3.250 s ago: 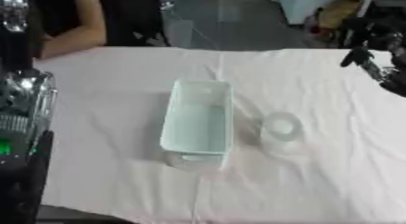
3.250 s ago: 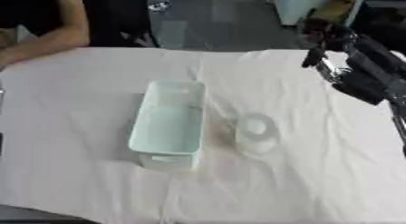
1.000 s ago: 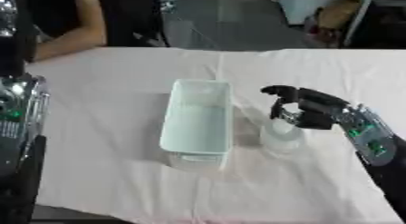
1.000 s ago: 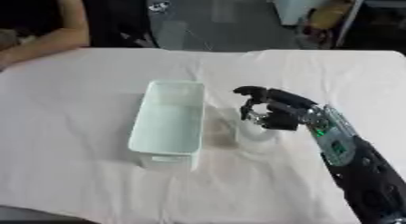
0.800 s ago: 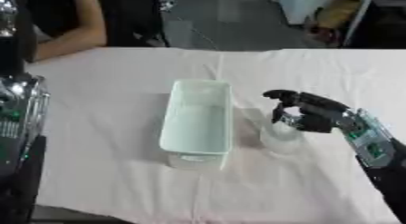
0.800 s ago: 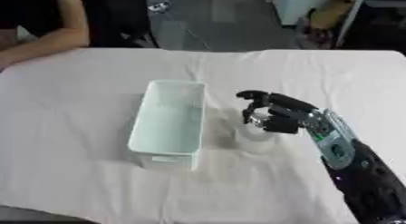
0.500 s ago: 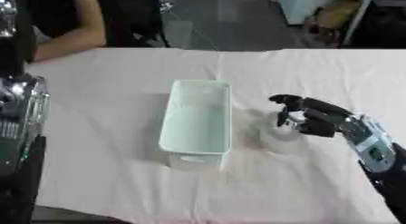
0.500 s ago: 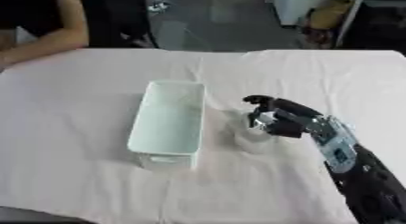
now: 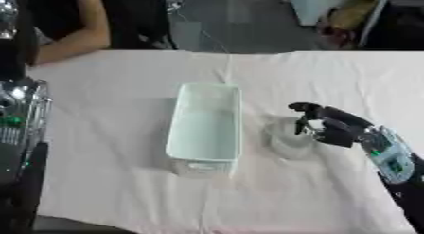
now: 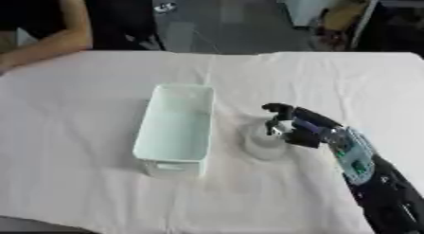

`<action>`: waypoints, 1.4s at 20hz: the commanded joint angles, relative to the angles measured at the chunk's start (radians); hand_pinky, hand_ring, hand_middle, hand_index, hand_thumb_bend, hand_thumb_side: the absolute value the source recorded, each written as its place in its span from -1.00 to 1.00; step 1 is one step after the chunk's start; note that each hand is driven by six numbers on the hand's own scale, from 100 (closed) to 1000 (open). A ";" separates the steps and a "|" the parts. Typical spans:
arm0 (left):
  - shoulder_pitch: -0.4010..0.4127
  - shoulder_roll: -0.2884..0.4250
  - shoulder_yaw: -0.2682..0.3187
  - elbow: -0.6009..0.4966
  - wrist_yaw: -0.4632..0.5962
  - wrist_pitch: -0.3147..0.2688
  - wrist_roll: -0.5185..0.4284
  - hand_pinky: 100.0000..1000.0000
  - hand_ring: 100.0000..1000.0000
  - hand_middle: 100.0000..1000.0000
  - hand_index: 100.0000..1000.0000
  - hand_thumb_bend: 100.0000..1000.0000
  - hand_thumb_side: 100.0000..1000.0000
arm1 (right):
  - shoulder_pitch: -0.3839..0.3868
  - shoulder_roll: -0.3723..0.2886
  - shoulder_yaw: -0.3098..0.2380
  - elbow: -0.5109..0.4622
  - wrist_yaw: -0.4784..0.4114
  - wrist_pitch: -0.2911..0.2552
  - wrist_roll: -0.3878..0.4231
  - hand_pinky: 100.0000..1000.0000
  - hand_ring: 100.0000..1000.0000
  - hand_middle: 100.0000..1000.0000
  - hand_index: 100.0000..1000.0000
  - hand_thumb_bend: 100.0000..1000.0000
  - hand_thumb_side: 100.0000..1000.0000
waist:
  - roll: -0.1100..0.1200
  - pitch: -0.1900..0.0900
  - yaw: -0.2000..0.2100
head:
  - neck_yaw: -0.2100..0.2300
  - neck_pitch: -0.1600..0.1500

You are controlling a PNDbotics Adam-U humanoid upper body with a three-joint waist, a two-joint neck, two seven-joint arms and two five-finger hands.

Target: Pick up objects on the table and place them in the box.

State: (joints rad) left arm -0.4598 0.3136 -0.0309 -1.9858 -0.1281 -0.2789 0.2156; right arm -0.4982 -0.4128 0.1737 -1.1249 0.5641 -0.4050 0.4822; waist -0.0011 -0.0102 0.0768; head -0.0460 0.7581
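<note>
Near edge: the cloth (image 10: 99, 195) is covering the bench right to the front, lying bare and wrinkled between the box and the near edge.
Left side: a silver and black part of the left arm (image 9: 18, 129) is showing at the left margin; the left hand itself is not showing in either view.
Right hand: the right hand (image 9: 335, 128) is coming in from the lower right corner, fingers curled and arching over the right side of the cup; whether they are touching it I cannot tell.
Cup: a clear round cup (image 10: 263, 140) is standing upright on the cloth, just beside the box's right wall and apart from it by a narrow strip of cloth.
Box: the pale green box (image 9: 179, 129) is sitting lengthwise near the middle, open side up, its short handled end facing the near edge, nothing showing inside.
Open room: wide bare cloth is lying left of the box and beyond its far end.
Far edge: a person's forearm (image 10: 51, 43) is resting at the far left corner, well apart from box and cup.
</note>
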 commanded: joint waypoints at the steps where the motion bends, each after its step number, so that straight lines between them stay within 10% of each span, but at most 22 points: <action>1: -0.017 0.006 0.001 -0.014 0.001 -0.003 -0.003 -0.06 0.10 0.27 0.49 -1.00 0.51 | -0.013 -0.011 0.010 -0.013 0.017 -0.016 0.011 1.00 1.00 1.00 0.18 -1.00 1.00 | 0.001 -0.008 0.002 | -0.017 -0.016; 7: -0.017 0.005 -0.001 -0.014 0.002 -0.003 -0.005 -0.06 0.10 0.27 0.49 -1.00 0.51 | -0.045 -0.014 0.044 0.000 0.106 -0.050 0.069 1.00 1.00 1.00 0.19 -0.50 1.00 | 0.001 -0.009 0.005 | -0.021 -0.014; 22: -0.024 -0.006 -0.003 -0.014 0.001 -0.009 -0.007 -0.05 0.10 0.27 0.49 -1.00 0.51 | -0.160 0.061 -0.001 0.330 0.396 -0.083 0.046 1.00 1.00 0.99 0.19 -0.26 1.00 | -0.002 -0.007 0.013 | -0.021 -0.020; 26: -0.026 -0.007 -0.002 -0.014 0.000 -0.011 -0.007 -0.05 0.10 0.27 0.49 -1.00 0.50 | -0.171 0.074 -0.023 0.392 0.467 -0.090 -0.001 0.99 1.00 0.96 0.18 -0.32 0.79 | -0.002 -0.006 0.014 | -0.021 -0.020; 27: -0.026 -0.008 -0.002 -0.014 0.000 -0.011 -0.007 -0.05 0.10 0.27 0.49 -1.00 0.50 | -0.173 0.077 -0.027 0.401 0.485 -0.094 -0.017 0.59 0.78 0.78 0.09 -0.59 0.35 | -0.002 -0.006 0.014 | -0.021 -0.021; 28: -0.026 -0.008 -0.002 -0.014 0.000 -0.011 -0.007 -0.05 0.10 0.27 0.49 -1.00 0.50 | -0.174 0.079 -0.030 0.406 0.500 -0.100 -0.037 0.63 0.82 0.80 0.10 -0.55 0.37 | -0.002 -0.006 0.014 | -0.021 -0.021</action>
State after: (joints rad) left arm -0.4654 0.3038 -0.0322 -1.9858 -0.1281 -0.2873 0.2082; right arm -0.6847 -0.3308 0.1402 -0.7734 1.0135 -0.5077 0.4520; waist -0.0063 -0.0180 0.0896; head -0.0623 0.7518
